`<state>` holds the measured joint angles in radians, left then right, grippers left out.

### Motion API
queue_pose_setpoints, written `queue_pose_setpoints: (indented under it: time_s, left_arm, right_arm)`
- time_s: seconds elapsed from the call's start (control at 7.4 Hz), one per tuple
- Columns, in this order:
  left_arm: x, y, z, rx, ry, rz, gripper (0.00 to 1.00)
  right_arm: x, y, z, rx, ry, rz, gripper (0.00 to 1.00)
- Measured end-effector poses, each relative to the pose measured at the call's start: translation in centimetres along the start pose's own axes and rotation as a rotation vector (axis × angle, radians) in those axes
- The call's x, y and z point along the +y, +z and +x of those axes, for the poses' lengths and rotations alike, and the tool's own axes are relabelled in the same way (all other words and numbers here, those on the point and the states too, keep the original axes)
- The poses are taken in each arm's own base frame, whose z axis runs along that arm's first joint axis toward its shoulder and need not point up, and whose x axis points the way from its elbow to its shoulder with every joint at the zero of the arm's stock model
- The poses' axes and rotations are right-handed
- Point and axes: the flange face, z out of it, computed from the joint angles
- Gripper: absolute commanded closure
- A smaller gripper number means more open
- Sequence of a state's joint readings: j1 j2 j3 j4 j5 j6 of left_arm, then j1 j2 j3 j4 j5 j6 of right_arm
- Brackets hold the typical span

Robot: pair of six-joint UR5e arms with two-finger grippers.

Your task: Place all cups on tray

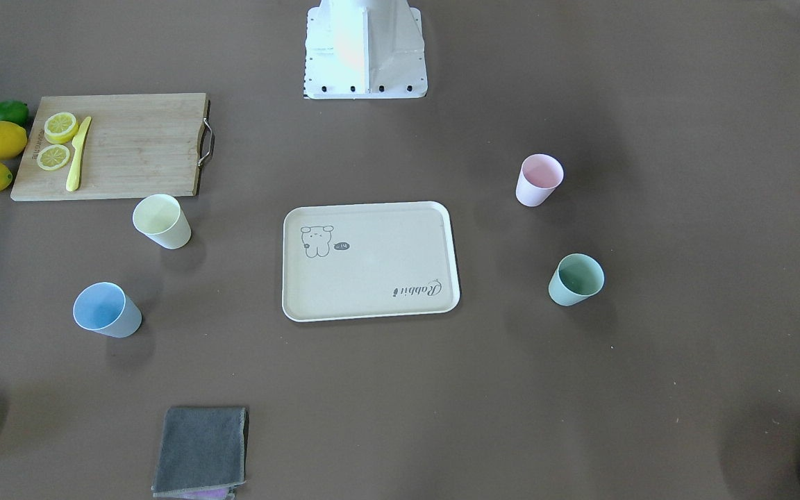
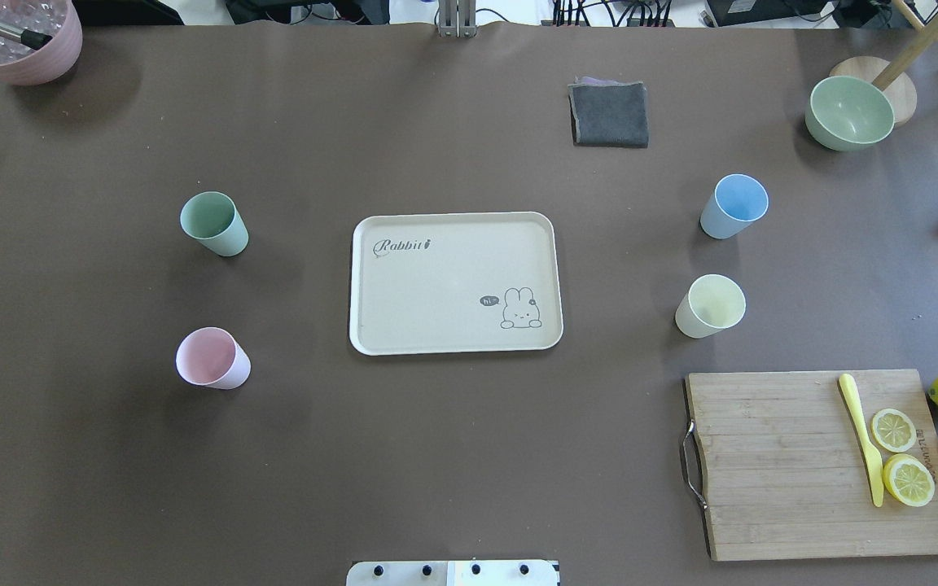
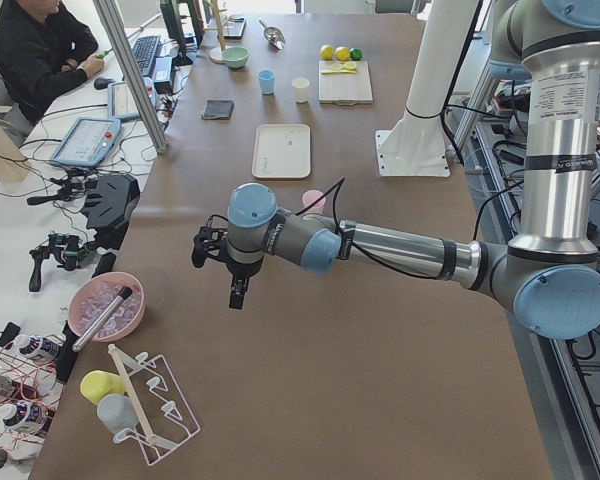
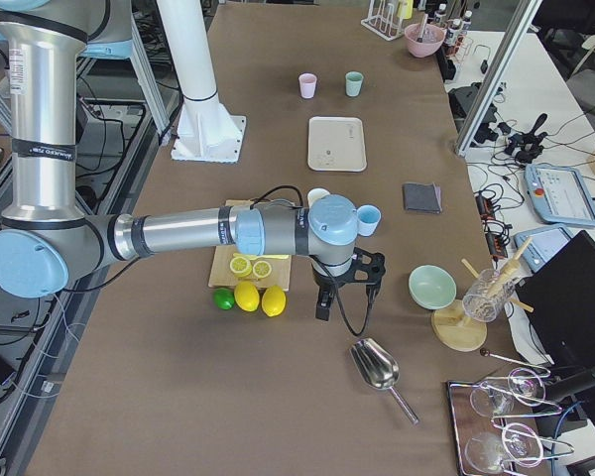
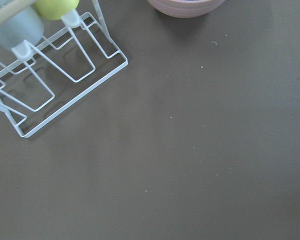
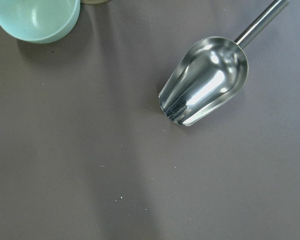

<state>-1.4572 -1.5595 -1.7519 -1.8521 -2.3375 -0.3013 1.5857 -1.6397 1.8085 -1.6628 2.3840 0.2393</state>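
Tray bare, four cups standing around it, both arms out at the table ends.

Seen from overhead, the tray (image 2: 444, 285) sits mid-table with the green cup (image 2: 212, 223) at ten o'clock, pink (image 2: 210, 358) at eight, blue (image 2: 734, 205) at two and yellow (image 2: 711, 305) at three. Whether the left gripper (image 3: 236, 298) or right gripper (image 4: 323, 309) is spread or closed, I cannot tell. The likely risks are a finger clipping a rim and tipping a light cup, or the arms crowding each other over the tray.

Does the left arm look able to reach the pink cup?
Likely yes: the pink cup stands upright on that arm's side, apart from other things, and the left gripper hangs nearby.
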Motion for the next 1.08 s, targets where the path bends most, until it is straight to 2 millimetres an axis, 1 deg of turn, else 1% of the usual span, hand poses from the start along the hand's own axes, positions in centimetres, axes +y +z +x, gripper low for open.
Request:
queue_pose_setpoints:
  time_s: [0.14, 0.27, 0.41, 0.54, 0.68, 0.81, 0.95, 1.08]
  left_arm:
    - [-0.7, 0.9, 2.3, 0.038, 0.057, 0.012, 0.02]
    - [-1.0, 2.1, 4.8, 0.073, 0.092, 0.017, 0.02]
    - [-1.0, 3.0, 7.9, 0.102, 0.081, 0.012, 0.02]
    - [-0.7, 3.3, 11.4, 0.117, 0.049, 0.017, 0.02]
    - [-0.4, 3.7, 15.0, 0.125, 0.012, 0.018, 0.02]
    - [0.3, 4.8, 19.0, 0.135, -0.043, 0.005, 0.02]
    - [1.9, 6.7, 23.9, 0.125, -0.096, -0.002, 0.02]
    - [4.3, 8.8, 28.5, 0.107, -0.113, -0.008, 0.02]
  right_arm:
    - [-0.5, -0.1, -0.9, -0.002, -0.014, 0.003, 0.00]
    - [-0.9, -0.2, -1.8, -0.005, -0.023, 0.006, 0.00]
    - [-1.2, -0.4, -2.8, -0.008, -0.024, 0.010, 0.00]
    - [-1.4, -0.5, -3.6, -0.010, -0.017, 0.011, 0.00]
    - [-1.3, -0.5, -4.0, -0.011, -0.012, 0.011, 0.00]
    - [-1.3, -0.4, -4.2, -0.010, -0.009, 0.010, 0.00]
    - [-1.3, -0.4, -4.2, -0.010, -0.010, 0.010, 0.00]
    - [-1.3, -0.5, -4.3, -0.010, -0.011, 0.011, 0.00]
